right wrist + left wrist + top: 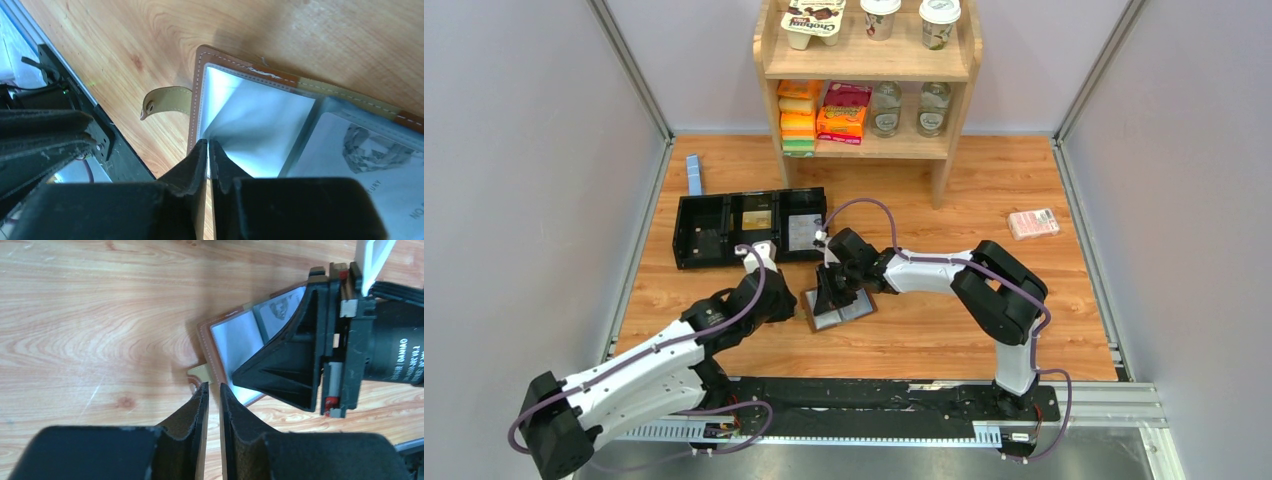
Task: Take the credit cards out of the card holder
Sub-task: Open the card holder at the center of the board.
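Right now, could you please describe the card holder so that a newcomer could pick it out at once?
Start at the wooden shelf at the table's far edge, then come toward the arms past the long black tray. The card holder lies open under the right gripper: brown-edged, pale grey-blue inside, unlike the black tray.

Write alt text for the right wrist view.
The right gripper, fingers nearly together, meets the near edge of the open card holder, which lies flat on the wooden table. Its tan strap sticks out leftward; a printed card shows in the right pocket.
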Available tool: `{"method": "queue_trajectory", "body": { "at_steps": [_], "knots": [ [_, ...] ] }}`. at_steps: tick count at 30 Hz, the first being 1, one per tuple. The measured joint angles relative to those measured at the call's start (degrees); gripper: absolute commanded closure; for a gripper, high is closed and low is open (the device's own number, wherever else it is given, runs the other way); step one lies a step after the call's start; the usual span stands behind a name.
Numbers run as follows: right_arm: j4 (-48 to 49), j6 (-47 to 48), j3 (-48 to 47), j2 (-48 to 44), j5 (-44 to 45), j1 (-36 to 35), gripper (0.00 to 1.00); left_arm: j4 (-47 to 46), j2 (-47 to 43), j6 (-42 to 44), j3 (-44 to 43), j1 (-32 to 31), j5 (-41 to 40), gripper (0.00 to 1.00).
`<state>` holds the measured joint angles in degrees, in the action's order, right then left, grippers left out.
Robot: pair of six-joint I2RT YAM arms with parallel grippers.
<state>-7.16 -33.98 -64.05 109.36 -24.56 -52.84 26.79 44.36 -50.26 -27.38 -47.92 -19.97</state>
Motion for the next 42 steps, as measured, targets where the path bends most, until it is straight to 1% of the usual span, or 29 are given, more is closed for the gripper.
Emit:
{"method": "queue_trajectory", "body": {
  "at_steps": [5,8,11,14,18,22,27,29,32,34,42],
  "knots": [
    [-0.09,-0.5,0.02,0.0,1.86,0.02,1.0,-3.26,7.76,0.11,-3.39,0.02,0.83,0.79],
    [-0.09,-0.79,0.07,0.0,2.49,0.02,1.0,-5.81,12.9,0.28,-5.35,0.59,1.6,0.8],
    [0.17,-1.18,0.55,0.0,3.02,0.02,1.0,-8.83,18.4,0.15,-6.16,2.73,3.91,0.81],
    [0.24,-1.46,1.03,0.0,3.43,0.02,1.0,-11.34,23.26,-0.42,-6.05,5.4,7.5,0.84],
    [0.15,-1.6,1.11,-0.02,4.11,0.02,1.0,-14.51,27.28,-1.11,-5.73,6.75,11.06,0.89],
    [-0.09,-1.55,1.81,-1.09,5.55,0.24,0.99,-16.31,28.3,-1.55,-4.59,6.97,12.81,0.89],
    [-2.43,-0.46,2.49,-4.72,9.14,1.53,0.9,-17.62,29.88,-1.92,-2.91,7.78,14.21,0.89],
    [-3.58,0.28,2.54,-6.4,10.8,2.38,0.85,-18.32,30.42,-1.9,-2.84,8.0,14.6,0.89],
    [-5.05,1.46,2.54,-8.52,12.85,4.0,0.81,-19.04,30.86,-1.9,-2.84,8.28,15.02,0.89],
    [-5.86,2.32,2.56,-9.25,13.79,5.01,0.8,-19.17,30.91,-1.9,-2.84,8.37,15.13,0.89],
    [-8.46,4.07,4.81,-9.4,16.59,6.88,0.79,-19.37,30.95,-1.92,-2.86,8.59,15.54,0.89]
  ]
}}
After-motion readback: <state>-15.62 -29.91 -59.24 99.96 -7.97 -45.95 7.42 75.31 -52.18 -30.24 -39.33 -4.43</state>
